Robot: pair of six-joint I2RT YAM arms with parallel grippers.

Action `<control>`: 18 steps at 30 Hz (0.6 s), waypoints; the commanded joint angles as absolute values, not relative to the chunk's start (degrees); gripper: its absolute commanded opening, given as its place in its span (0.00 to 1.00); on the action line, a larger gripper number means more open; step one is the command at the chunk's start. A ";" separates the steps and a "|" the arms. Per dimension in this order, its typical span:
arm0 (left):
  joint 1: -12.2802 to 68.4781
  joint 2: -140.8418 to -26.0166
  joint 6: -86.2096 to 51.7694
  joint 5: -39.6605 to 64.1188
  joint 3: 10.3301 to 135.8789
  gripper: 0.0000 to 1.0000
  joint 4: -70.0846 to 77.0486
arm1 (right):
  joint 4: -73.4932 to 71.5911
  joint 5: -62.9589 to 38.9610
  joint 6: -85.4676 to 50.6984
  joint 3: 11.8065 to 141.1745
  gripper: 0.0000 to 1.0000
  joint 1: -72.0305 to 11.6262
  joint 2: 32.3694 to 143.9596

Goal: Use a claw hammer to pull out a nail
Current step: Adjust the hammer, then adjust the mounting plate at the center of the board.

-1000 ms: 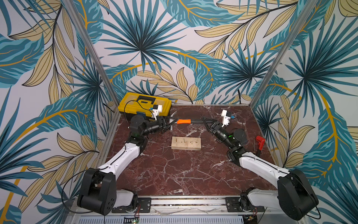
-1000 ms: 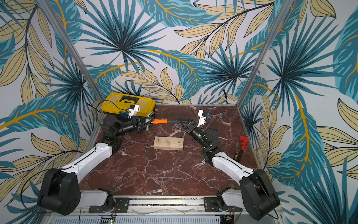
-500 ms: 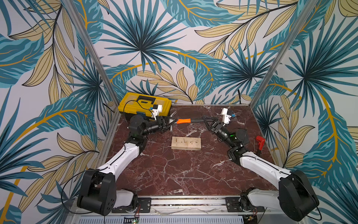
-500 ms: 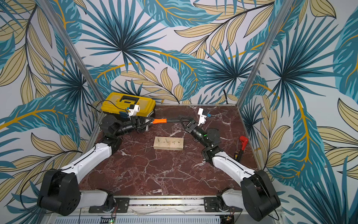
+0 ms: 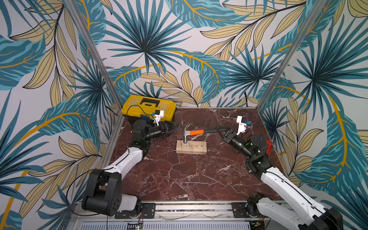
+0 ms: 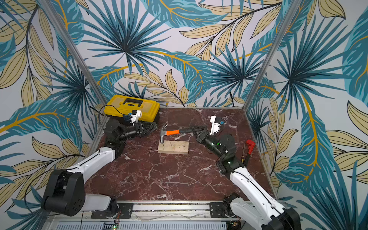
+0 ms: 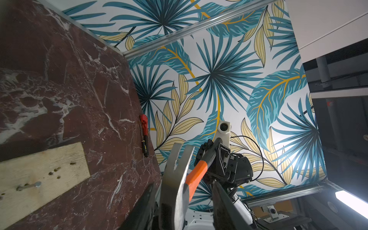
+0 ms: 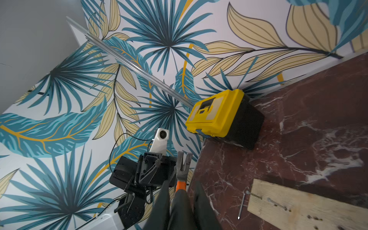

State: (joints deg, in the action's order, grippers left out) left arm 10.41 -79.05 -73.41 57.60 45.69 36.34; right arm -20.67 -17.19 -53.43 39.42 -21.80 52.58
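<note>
While bench (image 5: 189, 179) carries yellow toolbox (image 5: 148, 107) at back-left corner and wood block (image 5: 196, 148) mid-bench, claw hammer (image 5: 196, 132) head is over block's left end; right claw (image 5: 220, 129) clamped on its black shaft, left claw (image 5: 177, 126) apart, clear of the head.

The claw hammer (image 5: 186, 133) hangs level over the 12 o'clock half of the table (image 5: 189, 175), its shaft running from 3 o'clock to 9 o'clock. Its silver head sits at the 9 o'clock end, striking face down over the 9 o'clock end of the wooden block (image 5: 191, 147), with the forked claw curving upward. Whether the face touches the wood cannot be told. The orange upper shaft is bare, and the black lower shaft is clamped in the right hand (image 5: 221, 129). A nail (image 7: 29, 186) sticks from the block's top, bent low along the wood. A loose nail (image 8: 241, 206) lies flat on the table just beside the block's 9 o'clock edge.
</note>
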 commanded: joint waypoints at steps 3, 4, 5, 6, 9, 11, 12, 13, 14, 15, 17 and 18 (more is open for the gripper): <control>10.02 -76.84 -56.87 53.46 45.77 0.47 18.75 | -2.09 -10.57 -44.93 45.97 0.00 -21.50 47.10; 10.02 -76.52 -54.27 52.42 46.03 0.47 15.64 | 1.82 -9.63 -43.48 47.37 0.00 -21.53 46.78; 10.02 -76.11 -52.16 51.12 46.28 0.47 12.48 | 5.25 -8.76 -42.38 48.75 0.00 -21.53 46.69; 10.02 -75.59 -49.75 49.79 46.40 0.47 9.50 | 8.52 -8.05 -40.94 50.26 0.00 -21.51 46.67; 10.06 -73.92 -43.52 45.14 46.55 0.47 1.58 | 16.61 -6.31 -37.45 53.68 0.00 -21.51 47.06; 10.31 -73.40 -40.42 41.33 46.97 0.47 -3.05 | 19.80 -5.59 -35.64 55.61 0.00 -21.53 47.93; 10.65 -73.35 -38.80 38.94 47.38 0.47 -5.82 | 21.63 -4.99 -34.78 56.65 0.00 -21.52 48.52; 11.08 -73.66 -37.51 36.77 47.90 0.47 -8.19 | 23.19 -4.48 -34.19 57.60 0.00 -21.59 49.18; 11.82 -74.18 -35.42 33.99 48.59 0.47 -10.85 | 24.39 -4.22 -33.56 58.49 0.00 -21.50 49.96; 12.68 -75.07 -33.92 30.78 49.51 0.47 -13.71 | 25.15 -4.13 -33.01 59.13 0.00 -21.52 50.62; 14.35 -77.34 -32.13 26.28 51.35 0.45 -18.55 | 25.48 -3.83 -32.75 59.89 0.00 -21.60 51.37; 15.25 -78.74 -31.67 23.69 52.19 0.44 -20.00 | 25.61 -3.79 -32.49 60.18 0.00 -21.61 51.87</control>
